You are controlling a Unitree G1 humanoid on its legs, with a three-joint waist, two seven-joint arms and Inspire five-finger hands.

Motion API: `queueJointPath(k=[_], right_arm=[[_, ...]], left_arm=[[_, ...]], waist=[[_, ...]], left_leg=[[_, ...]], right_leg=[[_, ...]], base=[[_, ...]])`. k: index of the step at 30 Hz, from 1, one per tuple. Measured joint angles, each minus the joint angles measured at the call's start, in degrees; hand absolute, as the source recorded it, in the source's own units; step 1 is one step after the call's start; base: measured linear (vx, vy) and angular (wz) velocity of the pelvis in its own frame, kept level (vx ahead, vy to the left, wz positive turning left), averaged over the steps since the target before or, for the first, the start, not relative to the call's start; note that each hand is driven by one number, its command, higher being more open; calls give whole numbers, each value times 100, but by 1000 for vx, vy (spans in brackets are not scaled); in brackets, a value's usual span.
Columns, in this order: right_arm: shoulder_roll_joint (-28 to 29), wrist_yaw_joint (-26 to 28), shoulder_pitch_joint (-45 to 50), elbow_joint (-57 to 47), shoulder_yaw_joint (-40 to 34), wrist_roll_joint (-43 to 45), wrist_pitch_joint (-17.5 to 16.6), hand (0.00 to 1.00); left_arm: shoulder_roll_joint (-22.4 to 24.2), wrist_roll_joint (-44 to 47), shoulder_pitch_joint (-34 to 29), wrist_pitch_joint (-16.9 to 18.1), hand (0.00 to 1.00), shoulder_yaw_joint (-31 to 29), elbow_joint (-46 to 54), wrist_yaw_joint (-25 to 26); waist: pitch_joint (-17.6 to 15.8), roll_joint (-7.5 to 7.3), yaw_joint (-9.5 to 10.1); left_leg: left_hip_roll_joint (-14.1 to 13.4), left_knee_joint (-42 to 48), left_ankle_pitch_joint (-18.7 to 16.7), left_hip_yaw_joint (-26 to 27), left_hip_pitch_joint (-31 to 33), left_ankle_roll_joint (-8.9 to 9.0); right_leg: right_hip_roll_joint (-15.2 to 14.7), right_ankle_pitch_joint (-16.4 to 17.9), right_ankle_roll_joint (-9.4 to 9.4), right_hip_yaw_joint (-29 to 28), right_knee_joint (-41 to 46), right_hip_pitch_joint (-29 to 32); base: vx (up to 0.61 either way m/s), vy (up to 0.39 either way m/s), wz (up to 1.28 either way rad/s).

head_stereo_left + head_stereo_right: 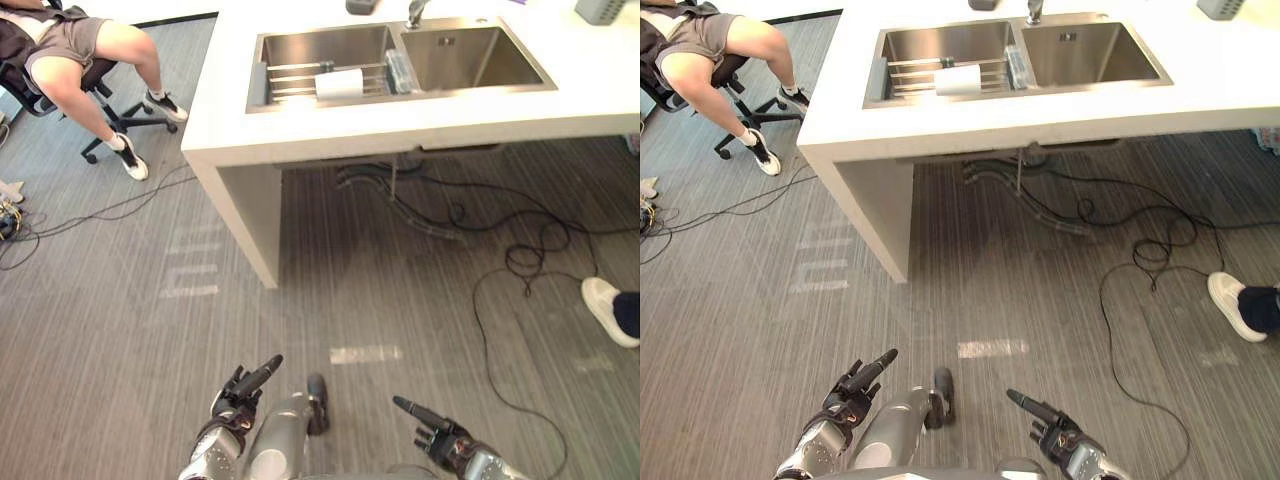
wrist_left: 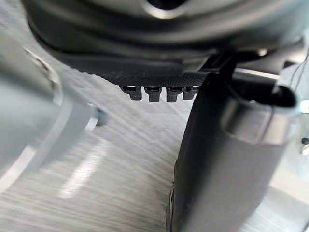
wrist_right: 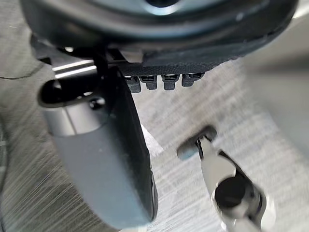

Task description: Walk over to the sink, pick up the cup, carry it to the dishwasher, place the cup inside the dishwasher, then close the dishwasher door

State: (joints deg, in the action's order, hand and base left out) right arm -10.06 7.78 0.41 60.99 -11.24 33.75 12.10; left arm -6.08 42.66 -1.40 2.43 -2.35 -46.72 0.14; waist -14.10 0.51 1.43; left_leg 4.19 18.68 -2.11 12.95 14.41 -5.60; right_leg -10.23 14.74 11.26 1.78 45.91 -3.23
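Ahead, one white table (image 1: 400, 125) carries one two-basin sink (image 1: 470, 62); one white cup (image 1: 340, 84) lies on its side on the rack (image 1: 290, 80) in the left basin. Well short of the table, the left hand (image 1: 238, 392) and right hand (image 1: 440, 432) hang empty, one digit of each stretched out and the others curled.

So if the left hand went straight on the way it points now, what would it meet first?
Most likely the bare floor: the left wrist view looks along the left hand past its fingers onto floor, nothing between. The counter stands well ahead, off that line, though depth is unclear.
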Motion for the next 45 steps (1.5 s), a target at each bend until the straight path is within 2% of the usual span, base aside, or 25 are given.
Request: queueJointPath(k=[1,2,3,4,5,6,7,8,9,10,11,12,13,14,15,17,19,23,28,32,33,40,45], right_arm=[[19,-40,-31,49,-142,-17,-13,100],[16,-88,-16,38,-252,-1,-138,100],[5,-105,-18,27,-279,28,-190,100],[-9,-131,-16,-33,-380,102,-215,100],[1,-143,-3,-69,-521,194,-211,100],[25,-141,2,-82,-618,278,-210,100],[101,-131,3,-98,-869,311,-209,100],[152,-115,10,-90,-994,275,-206,100],[296,-58,149,-87,-1295,115,-199,100],[315,-46,192,-87,-1325,68,-186,100],[432,-9,416,-64,-1320,-9,-88,100],[475,10,476,-22,-1324,-29,29,100],[468,25,519,8,-1360,-43,87,100],[443,70,545,-5,-1445,-132,153,100],[422,106,551,-5,-1480,-146,195,100],[433,143,670,-5,-1589,-138,306,100],[487,203,805,-27,-1735,-103,269,100],[714,357,1073,54,-2043,76,52,100],[845,383,1234,160,-2102,82,-232,100],[904,487,1331,158,-2085,81,-328,100],[969,727,1633,112,-1816,84,-563,100],[974,725,1628,100,-1764,84,-562,100],[971,679,1628,56,-1670,89,-598,100]], left_arm=[[0,-5,3,77,100,4,8,57],[28,0,-25,183,100,25,51,120],[35,0,-52,232,100,34,117,143],[30,0,-43,369,100,68,213,147],[40,-3,25,506,100,69,231,148],[47,-5,64,584,100,70,232,145],[51,-7,149,737,100,70,254,131],[43,-14,182,814,100,70,264,114],[40,-121,69,1039,100,43,475,99],[36,-135,23,1065,100,35,550,105],[-32,-223,-170,1130,100,3,965,165],[41,-239,-233,1176,100,-21,1424,319],[72,-288,-281,1177,100,5,1763,390],[115,-440,-326,1317,100,17,2490,502],[136,-505,-310,1425,100,21,2865,584],[126,-1006,-126,1571,100,58,4303,1023],[108,-1253,-30,1571,100,171,5073,1338],[71,-1522,130,1560,100,294,5924,1713],[71,-1550,111,1556,100,303,5953,1860],[25,-1434,110,1553,100,600,6115,1565],[-186,-1465,564,1220,100,1374,6286,1104],[-170,-1462,592,1209,100,1451,6259,1105],[-150,-1436,1195,940,100,1999,5637,1074]], waist=[[3,-22,-82],[13,-5,-129],[23,13,-143],[24,39,-172],[31,87,-244],[34,89,-262],[36,95,-288],[41,87,-295],[79,-7,-274],[98,-39,-255],[233,-271,-189],[255,-128,-110],[302,2,-111],[333,145,-102],[336,197,-88],[364,239,-65],[388,260,-78],[505,328,-117],[671,242,-104],[729,151,-87],[1076,-44,-316],[1093,-70,-368],[1161,-111,-416]], left_leg=[[123,-192,-96,-119,-416,-20],[195,-499,-154,-236,-914,1],[203,-639,-171,-303,-1133,4],[171,-837,-171,-489,-1487,-21],[91,-931,-194,-736,-1690,-16],[32,-958,-216,-857,-1751,3],[-99,-969,-301,-1127,-1813,96],[-151,-964,-353,-1260,-1830,172],[-258,-875,-602,-1579,-1999,411],[-261,-852,-659,-1612,-2034,474],[-214,-788,-862,-1765,-2143,618],[-403,-647,-1050,-1798,-2151,755],[-547,-595,-1092,-1713,-2083,820],[-756,-657,-1130,-1615,-2042,861],[-841,-706,-1124,-1619,-2038,871],[-1058,-864,-1051,-1605,-2172,975],[-1086,-848,-1018,-1600,-2249,982],[-1066,-904,-1015,-1522,-2251,983],[-1009,-1067,-1005,-1372,-2243,965],[-949,-1055,-997,-1240,-2192,949],[-844,-1022,-977,-1091,-2095,855],[-843,-1030,-977,-1063,-2109,853],[-892,-1092,-972,-756,-2254,814]], right_leg=[[-126,19,-43,69,900,394],[-314,131,-291,414,1236,671],[-394,195,-407,630,1212,801],[-469,332,-568,1006,869,1061],[-448,370,-637,1258,93,1292],[-411,349,-623,1286,-374,1407],[-305,164,-609,1172,-1390,1595],[-225,-32,-611,1049,-1892,1648],[-189,-844,-630,802,-2748,1635],[-188,-1044,-613,782,-2817,1619],[-235,-2002,-655,762,-2945,1538],[-133,-1701,-807,950,-2711,1501],[-18,-1645,-835,1018,-2752,1486],[148,-1490,-960,1161,-2841,1470],[218,-1458,-995,1214,-2856,1471],[383,-1290,-1103,1369,-2832,1346],[406,-1211,-1128,1398,-2830,1240],[416,-1190,-1120,1395,-2863,1247],[392,-1309,-1037,1315,-2991,1335],[389,-1517,-1009,1215,-3188,1328],[413,-2106,-984,1080,-3991,1097],[403,-2110,-985,1068,-3990,1097],[331,-2113,-979,1091,-3970,968]], base=[[490,149,32],[481,125,35],[556,79,40],[525,3,67],[515,-43,82],[416,-127,104],[338,-142,88],[501,-280,129],[433,-289,91],[555,-426,100],[491,-437,55],[453,-422,59],[400,-353,42],[283,-235,29],[332,-268,23],[252,-215,16],[150,-108,7],[37,-16,1],[-36,36,-6],[-55,41,-12],[-24,15,-6],[0,0,-1],[-9,2,1]])
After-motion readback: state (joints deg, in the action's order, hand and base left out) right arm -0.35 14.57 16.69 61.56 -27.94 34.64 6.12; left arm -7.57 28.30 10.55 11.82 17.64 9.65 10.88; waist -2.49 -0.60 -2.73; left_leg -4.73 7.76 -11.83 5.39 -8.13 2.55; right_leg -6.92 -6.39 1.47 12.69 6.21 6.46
